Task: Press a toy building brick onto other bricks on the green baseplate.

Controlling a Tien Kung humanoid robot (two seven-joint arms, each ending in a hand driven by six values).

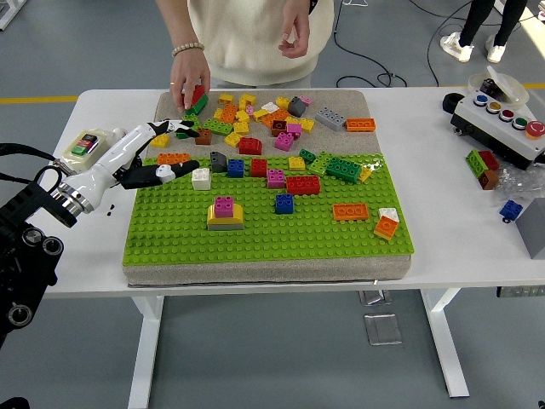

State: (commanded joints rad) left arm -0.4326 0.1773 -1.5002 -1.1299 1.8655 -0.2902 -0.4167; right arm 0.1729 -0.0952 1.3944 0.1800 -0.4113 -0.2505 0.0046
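Note:
A magenta brick sits pressed on a yellow brick at the left middle of the green baseplate. My left hand hovers over the plate's far left corner, well clear of that stack, fingers spread and holding nothing. A small white brick stands just right of its black thumb. The person's hand reaches down to the grey mat and holds a red and green brick close to my fingertips. The right arm is out of sight.
Several loose bricks lie on the grey mat behind the plate, and more stand on the plate. A small switch box and a black gear sit at the left. A button box and bagged bricks are at the right.

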